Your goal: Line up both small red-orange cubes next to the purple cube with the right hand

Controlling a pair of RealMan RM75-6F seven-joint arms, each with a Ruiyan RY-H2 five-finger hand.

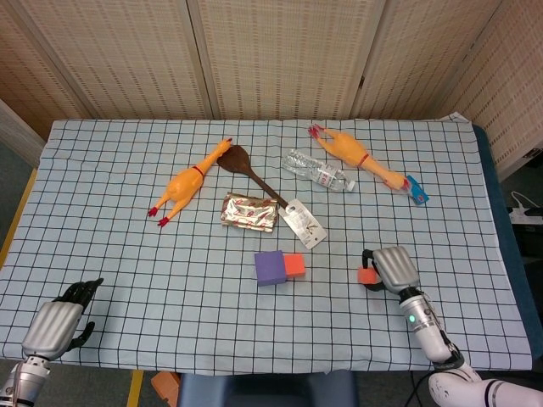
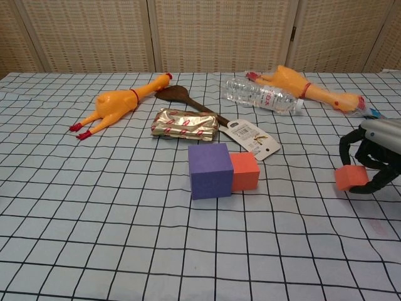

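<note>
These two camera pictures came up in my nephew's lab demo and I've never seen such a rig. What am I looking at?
It is a robot with two arms, each ending in a fingered hand, steered remotely by a person. One picture looks down from its head, the other looks across the table from its chest.

On the checked cloth lie two rubber chickens, a wooden spoon, a water bottle, a foil packet and a tag. A red-orange cube already sits against the purple cube.

The right hand holds the second red-orange cube, apparently lifted slightly. The left hand rests at the table's near edge, holding nothing.
</note>
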